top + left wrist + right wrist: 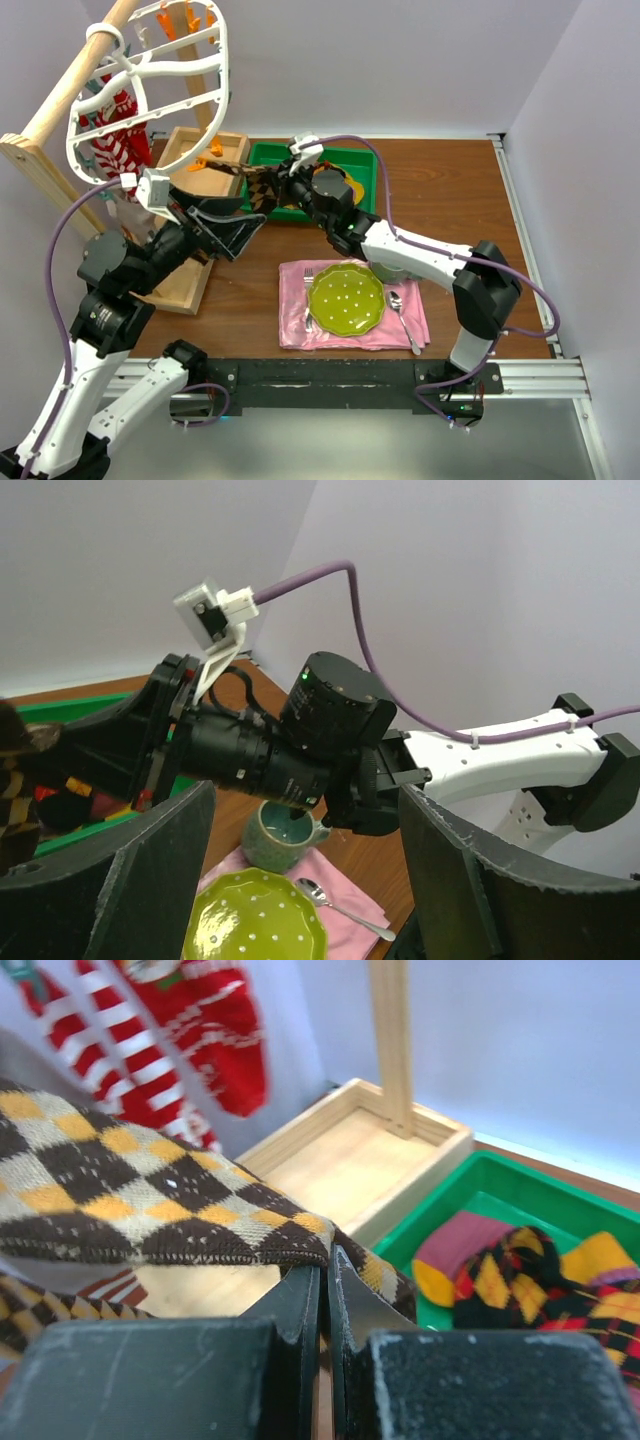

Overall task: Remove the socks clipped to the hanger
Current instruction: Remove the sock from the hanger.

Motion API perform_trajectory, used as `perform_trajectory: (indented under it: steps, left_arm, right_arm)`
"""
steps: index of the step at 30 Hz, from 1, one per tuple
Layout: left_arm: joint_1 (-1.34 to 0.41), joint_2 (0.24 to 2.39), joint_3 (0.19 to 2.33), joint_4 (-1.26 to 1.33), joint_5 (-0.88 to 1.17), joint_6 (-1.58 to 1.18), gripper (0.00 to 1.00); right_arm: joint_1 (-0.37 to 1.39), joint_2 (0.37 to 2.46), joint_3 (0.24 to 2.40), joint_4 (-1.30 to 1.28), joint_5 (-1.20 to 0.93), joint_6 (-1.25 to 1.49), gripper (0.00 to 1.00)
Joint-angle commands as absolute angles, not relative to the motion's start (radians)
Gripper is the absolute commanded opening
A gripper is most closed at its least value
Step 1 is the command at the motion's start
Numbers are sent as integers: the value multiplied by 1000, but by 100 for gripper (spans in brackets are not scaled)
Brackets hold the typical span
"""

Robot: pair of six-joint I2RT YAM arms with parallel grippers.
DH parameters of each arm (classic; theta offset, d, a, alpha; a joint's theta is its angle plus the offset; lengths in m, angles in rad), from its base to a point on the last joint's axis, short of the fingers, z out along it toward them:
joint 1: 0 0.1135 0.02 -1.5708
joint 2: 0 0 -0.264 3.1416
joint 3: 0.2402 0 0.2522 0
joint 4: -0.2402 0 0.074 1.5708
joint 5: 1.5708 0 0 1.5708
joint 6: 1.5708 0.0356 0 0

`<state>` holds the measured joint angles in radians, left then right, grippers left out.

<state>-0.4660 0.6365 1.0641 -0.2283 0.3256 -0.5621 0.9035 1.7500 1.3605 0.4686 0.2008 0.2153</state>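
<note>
light: bright, even, diffuse | shadows: soft | blur: striped socks in right wrist view

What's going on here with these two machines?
Two robot arms are taking socks off a white hanger. The right claw is shut on a brown-and-yellow argyle sock beside the green tray, where other socks already lie. The left claw is open, holding nothing. Red-and-white striped socks are still clipped to the hanger.
</note>
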Motion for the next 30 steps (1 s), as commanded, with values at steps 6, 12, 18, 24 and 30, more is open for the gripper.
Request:
perform_trajectory:
  steps: [6, 12, 18, 24, 30]
  left_arm:
    - [-468, 594, 1006, -224, 166, -646, 76]
    - [-468, 571, 965, -232, 75, -667, 75]
    - [-468, 568, 925, -218, 57, -675, 74]
    - [-468, 572, 893, -215, 43, -669, 73]
    - [-468, 572, 841, -192, 46, -670, 74]
  right_arm:
    - [897, 1632, 1247, 537, 371, 282, 0]
    - [919, 1608, 1181, 564, 408, 299, 0]
    - [982, 1592, 1146, 584, 492, 262, 0]
    - [1026, 1592, 1132, 595, 526, 252, 0]
    - [1066, 1592, 1106, 618, 558, 253, 0]
